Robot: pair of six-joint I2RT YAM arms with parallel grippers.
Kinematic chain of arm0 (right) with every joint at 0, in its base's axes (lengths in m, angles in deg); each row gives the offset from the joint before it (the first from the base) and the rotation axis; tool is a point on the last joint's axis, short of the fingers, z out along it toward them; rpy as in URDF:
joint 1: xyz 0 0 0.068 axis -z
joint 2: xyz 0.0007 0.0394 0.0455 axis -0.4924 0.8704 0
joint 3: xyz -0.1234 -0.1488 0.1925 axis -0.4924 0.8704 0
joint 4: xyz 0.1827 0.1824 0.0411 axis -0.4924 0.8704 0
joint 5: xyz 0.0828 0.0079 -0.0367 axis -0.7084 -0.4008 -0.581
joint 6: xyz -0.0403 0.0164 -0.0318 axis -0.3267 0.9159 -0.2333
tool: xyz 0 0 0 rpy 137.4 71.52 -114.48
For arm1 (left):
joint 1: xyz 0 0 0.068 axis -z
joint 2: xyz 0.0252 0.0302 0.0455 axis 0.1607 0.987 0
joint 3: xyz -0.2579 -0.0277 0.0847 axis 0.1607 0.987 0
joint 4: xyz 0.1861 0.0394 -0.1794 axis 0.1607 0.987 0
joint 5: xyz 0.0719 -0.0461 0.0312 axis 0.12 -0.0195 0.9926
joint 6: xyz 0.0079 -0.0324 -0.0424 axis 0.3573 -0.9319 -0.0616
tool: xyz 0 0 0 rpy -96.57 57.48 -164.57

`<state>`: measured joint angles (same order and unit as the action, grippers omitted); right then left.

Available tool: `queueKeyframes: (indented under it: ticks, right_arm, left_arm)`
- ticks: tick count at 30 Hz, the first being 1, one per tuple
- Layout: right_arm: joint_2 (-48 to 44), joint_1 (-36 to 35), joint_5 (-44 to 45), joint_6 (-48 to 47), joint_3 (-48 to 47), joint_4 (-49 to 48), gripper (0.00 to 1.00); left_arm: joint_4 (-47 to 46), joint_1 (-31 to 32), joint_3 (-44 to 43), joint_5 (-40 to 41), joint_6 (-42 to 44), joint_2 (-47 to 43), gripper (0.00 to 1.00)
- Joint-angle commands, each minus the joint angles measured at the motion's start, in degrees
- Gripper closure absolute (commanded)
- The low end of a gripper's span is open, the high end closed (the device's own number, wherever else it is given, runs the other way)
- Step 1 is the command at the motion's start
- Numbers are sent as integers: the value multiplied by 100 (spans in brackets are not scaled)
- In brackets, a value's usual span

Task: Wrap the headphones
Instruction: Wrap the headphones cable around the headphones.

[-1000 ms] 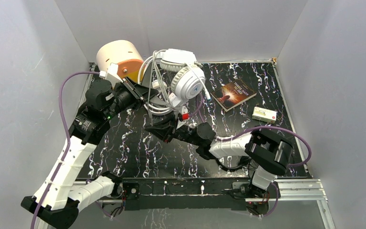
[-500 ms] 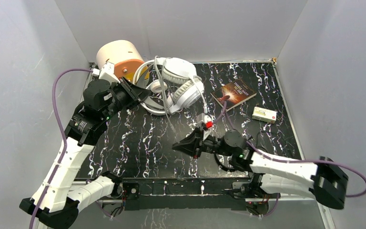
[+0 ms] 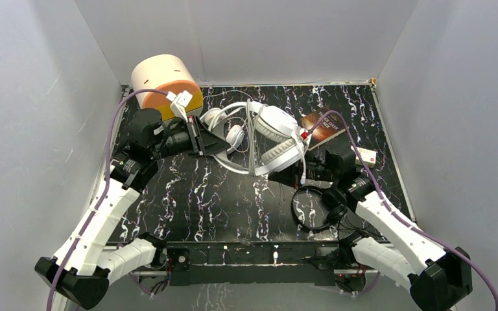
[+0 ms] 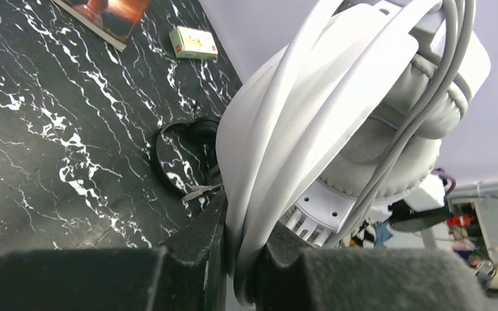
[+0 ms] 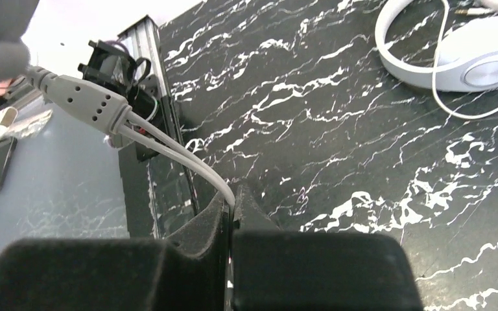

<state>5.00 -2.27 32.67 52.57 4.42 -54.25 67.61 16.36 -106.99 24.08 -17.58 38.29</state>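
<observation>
Checked for readable writing and found some on the book. Read the print on the cover of the book (image 3: 331, 131) as "Three Days to See" and judged the print on the label of the small box (image 3: 367, 155) too small to read. Saw no brand mark on any pair.

Found the big white over-ear headphones (image 3: 273, 139) lifted above the middle of the table (image 3: 188, 194). Noted the long axis lying roughly left to right in the top view, headband bend toward the left arm, ear cups toward the right arm. Noted the grey cord (image 5: 168, 152) looped across headband and cups. Found the left gripper (image 4: 243, 259) clamped tight on the headband. Found the right gripper (image 5: 232, 208) closed on the cord, just past the inline controller (image 5: 84, 97).

Located the slimmer white on-ear pair (image 3: 232, 134) flat on the table behind the lifted pair, near the orange-and-cream canister (image 3: 165, 81). Located the small black pair (image 3: 314, 207) flat near the front edge, under the right arm.
</observation>
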Motion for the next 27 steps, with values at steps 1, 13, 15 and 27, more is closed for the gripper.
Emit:
queueKeyframes:
  ticks: [1,13,15,27]
  right_arm:
    - [65,117,128,3,-174,410,91]
    - [1005,-162,1228,2404,153,-1641,75]
    - [1184,-268,1300,2419,155,-1665,70]
    - [1749,-462,1182,2486,-164,-440,37]
  left_arm:
    - [245,-3,-264,-1376,519,-233,100]
    - [240,0,364,17,-576,-285,100]
    - [207,-2,463,292,-778,-382,100]
    - [159,-3,819,2161,-1520,-646,100]
